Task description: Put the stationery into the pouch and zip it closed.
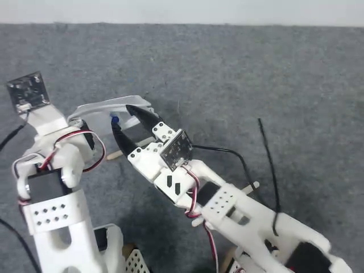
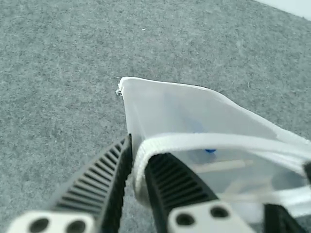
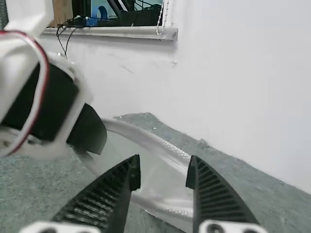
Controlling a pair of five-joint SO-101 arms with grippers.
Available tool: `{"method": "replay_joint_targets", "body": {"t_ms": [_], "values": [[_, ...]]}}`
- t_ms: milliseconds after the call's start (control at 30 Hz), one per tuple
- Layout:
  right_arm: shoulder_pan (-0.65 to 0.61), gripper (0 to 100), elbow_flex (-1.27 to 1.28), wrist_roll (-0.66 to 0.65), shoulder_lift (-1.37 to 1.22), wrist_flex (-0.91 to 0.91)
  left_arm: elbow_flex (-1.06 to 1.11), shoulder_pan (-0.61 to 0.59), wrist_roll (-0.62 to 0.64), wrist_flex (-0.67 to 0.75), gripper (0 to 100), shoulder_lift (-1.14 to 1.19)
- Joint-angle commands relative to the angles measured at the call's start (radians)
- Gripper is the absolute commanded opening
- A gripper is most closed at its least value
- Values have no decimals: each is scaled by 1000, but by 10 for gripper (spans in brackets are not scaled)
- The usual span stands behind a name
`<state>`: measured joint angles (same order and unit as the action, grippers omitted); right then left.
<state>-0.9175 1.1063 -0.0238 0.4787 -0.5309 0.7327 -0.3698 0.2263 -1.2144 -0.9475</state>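
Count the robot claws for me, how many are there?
2. The left gripper is pinching the rim of the pouch. The right gripper is open, right beside it at the pouch's mouth. None seem hidden.

- Grey, felt-like table covering [image 1: 256, 74] spreads across the scene.
- A plain white wall [image 3: 233, 73] rises behind.
- A white ledge [image 3: 112, 32] runs high along it, with dark cables [image 3: 126, 14] above.

pouch [image 1: 105, 106]: 1 | claws: 2, left claw [image 2: 137, 155] and right claw [image 3: 163, 167] | blue thing [image 2: 210, 151] inside pouch: 1 | wooden sticks [image 1: 112, 154] on worktop [image 1: 239, 74]: 2 | black wires [image 1: 269, 162]: 2
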Motion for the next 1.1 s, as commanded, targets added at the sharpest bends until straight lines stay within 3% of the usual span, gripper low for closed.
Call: {"method": "replay_joint_targets", "body": {"t_ms": [0,167,600,867,1067], "values": [[-2,152,-32,-6,183,222,-30,-2,12,37,11,-3],[35,152,-91,-5,355,519,-30,-25,12,37,11,-5],[136,151,-160,89,599,1076,-10,-40,12,54,11,-5],[160,151,-213,153,642,1463,-10,-40,12,57,11,-5],[160,151,-215,95,642,1679,-10,-40,12,57,11,-5]]}}
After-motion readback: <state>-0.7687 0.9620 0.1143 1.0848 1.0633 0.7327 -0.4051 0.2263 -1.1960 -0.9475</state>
